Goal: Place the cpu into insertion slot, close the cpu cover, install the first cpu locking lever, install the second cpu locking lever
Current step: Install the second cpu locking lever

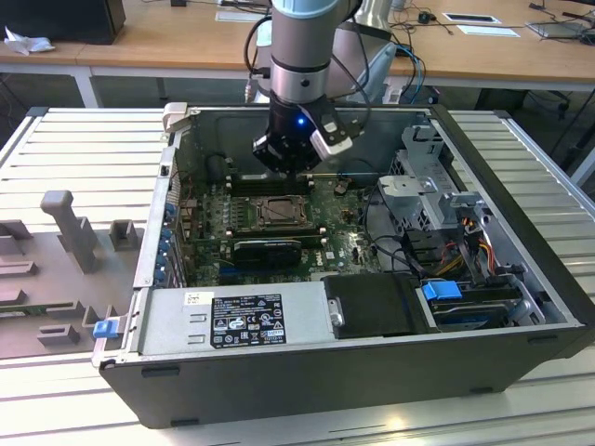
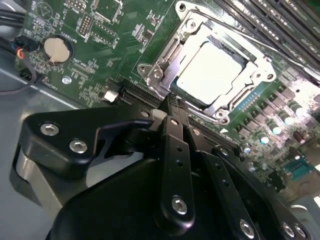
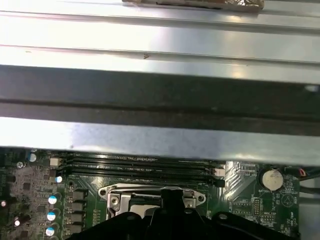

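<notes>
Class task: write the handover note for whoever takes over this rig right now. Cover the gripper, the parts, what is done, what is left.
Gripper: fingers together, holding nothing, hovering beside the slot inside the computer case.
Chip: seated in the slot.
Cover: down around the chip.
Done: chip placed, cover closed.
Left: both locking levers; their state cannot be told.

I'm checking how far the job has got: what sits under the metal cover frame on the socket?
Through the cover's square cut-out in the second wrist view, the pale chip lies in the socket. The socket's contacts beneath the chip are hidden. The gripper sits just beside the frame.
</notes>
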